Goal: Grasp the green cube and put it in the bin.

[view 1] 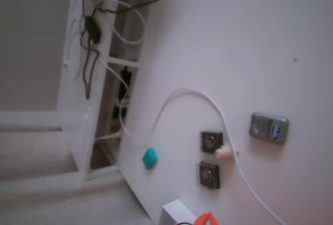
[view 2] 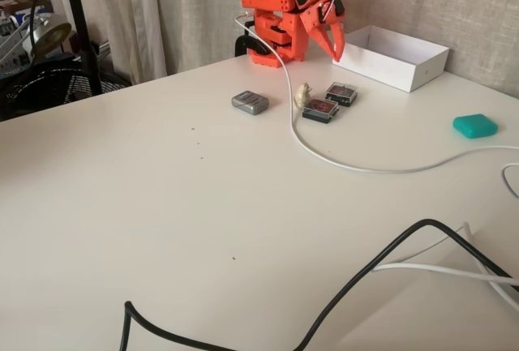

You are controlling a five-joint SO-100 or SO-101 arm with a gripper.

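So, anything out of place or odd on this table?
Mostly clutter: a white cable snakes across the table between the folded orange arm and the green cube, passing beside two dark clear-lidded boxes.

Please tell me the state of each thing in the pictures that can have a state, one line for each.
green cube: lying free on the table, not gripped, outside the bin.
bin: open on top, nothing visible inside.
gripper: tucked low near the arm's base, holding nothing; open or shut cannot be told.
white cable: slack across the table.
grey device: lying flat.
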